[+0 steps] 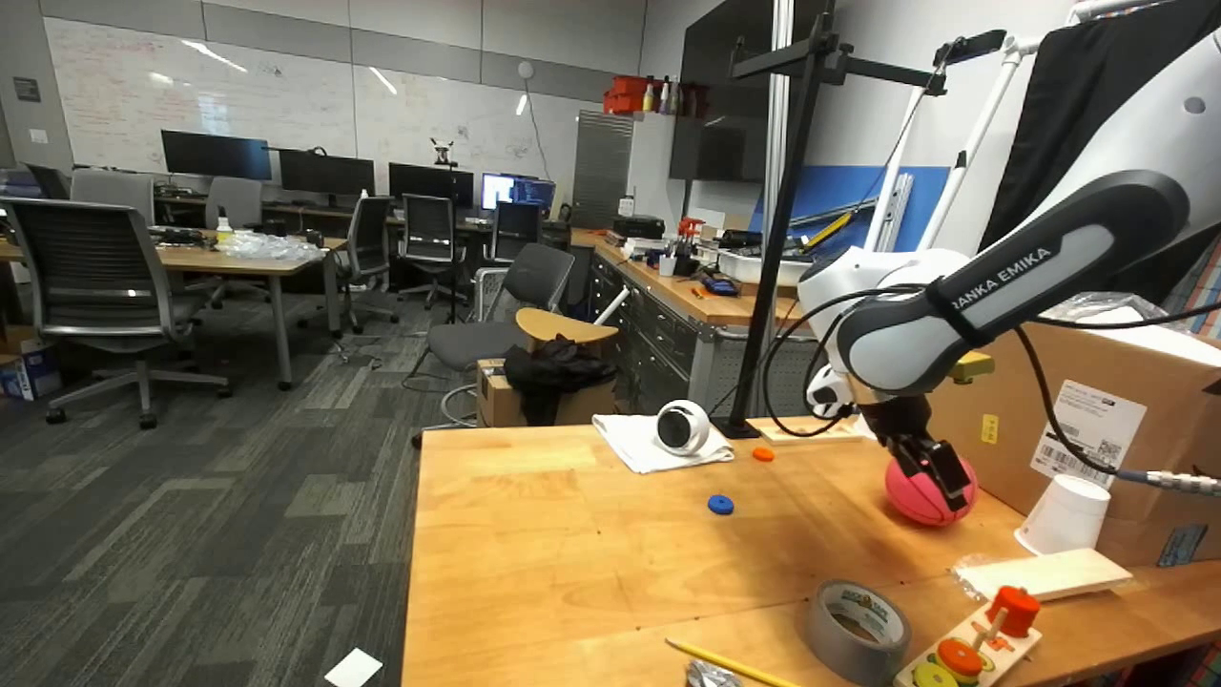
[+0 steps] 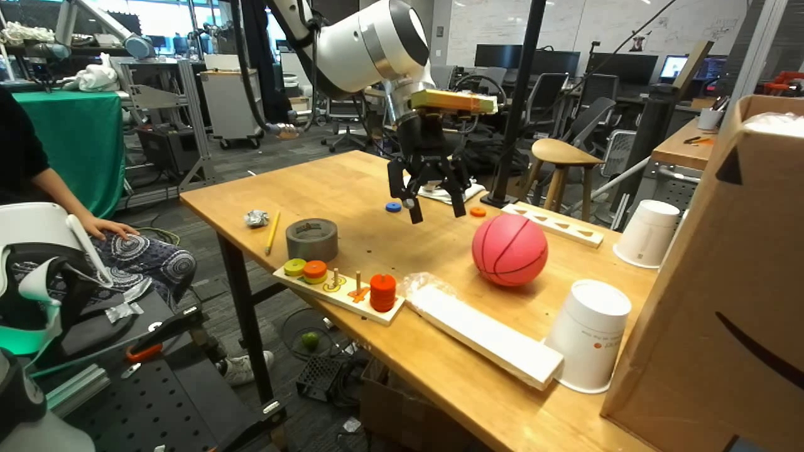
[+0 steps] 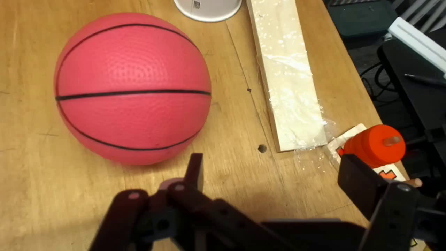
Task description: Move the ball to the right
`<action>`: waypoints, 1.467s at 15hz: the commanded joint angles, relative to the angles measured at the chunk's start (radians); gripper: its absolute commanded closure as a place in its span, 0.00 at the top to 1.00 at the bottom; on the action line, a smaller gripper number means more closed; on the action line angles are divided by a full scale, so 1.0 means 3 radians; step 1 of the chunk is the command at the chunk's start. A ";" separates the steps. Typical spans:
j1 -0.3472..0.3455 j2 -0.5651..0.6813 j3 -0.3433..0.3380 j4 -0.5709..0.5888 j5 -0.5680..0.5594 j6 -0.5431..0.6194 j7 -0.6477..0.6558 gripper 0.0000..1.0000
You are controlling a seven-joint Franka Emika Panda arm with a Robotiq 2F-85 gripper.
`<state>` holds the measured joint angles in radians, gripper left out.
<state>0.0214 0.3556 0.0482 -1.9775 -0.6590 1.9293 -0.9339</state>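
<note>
Box (image 2: 716, 263) — upturned cups (image 2: 589, 342) — ball (image 2: 510, 250) outside

ball (image 2: 510, 250): pinkish red, round, thin black basketball seams; wrist view shows fine pebbling on the skin. sits directly on the wood table (image 2: 352, 188), between the film-wrapped board (image 2: 490, 336) and the wood strip (image 2: 556, 226) with triangle cutouts, apart from both. seams in wrist view: one nearly level across the middle, curved ones above and below
</note>
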 commanded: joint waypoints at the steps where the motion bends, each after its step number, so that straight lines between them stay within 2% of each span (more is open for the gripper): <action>1: -0.0079 0.0175 0.0019 0.0127 0.0076 0.0140 -0.0181 1.00; 5: -0.0077 0.0284 -0.0084 0.0214 -0.0202 0.0194 -0.0127 1.00; 11: -0.0124 0.0154 -0.0345 0.0468 -0.1387 0.0283 0.0108 1.00; 15: -0.0199 0.0100 -0.0342 0.0565 -0.1730 0.0495 0.0587 1.00; 17: -0.0226 0.0079 -0.0287 0.0515 -0.1581 0.0517 0.0695 1.00; 22: -0.0330 -0.0066 0.0000 0.0261 -0.0442 0.0559 0.0111 1.00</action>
<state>-0.0497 0.3946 0.0003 -1.8438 -0.9271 2.0673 -0.8025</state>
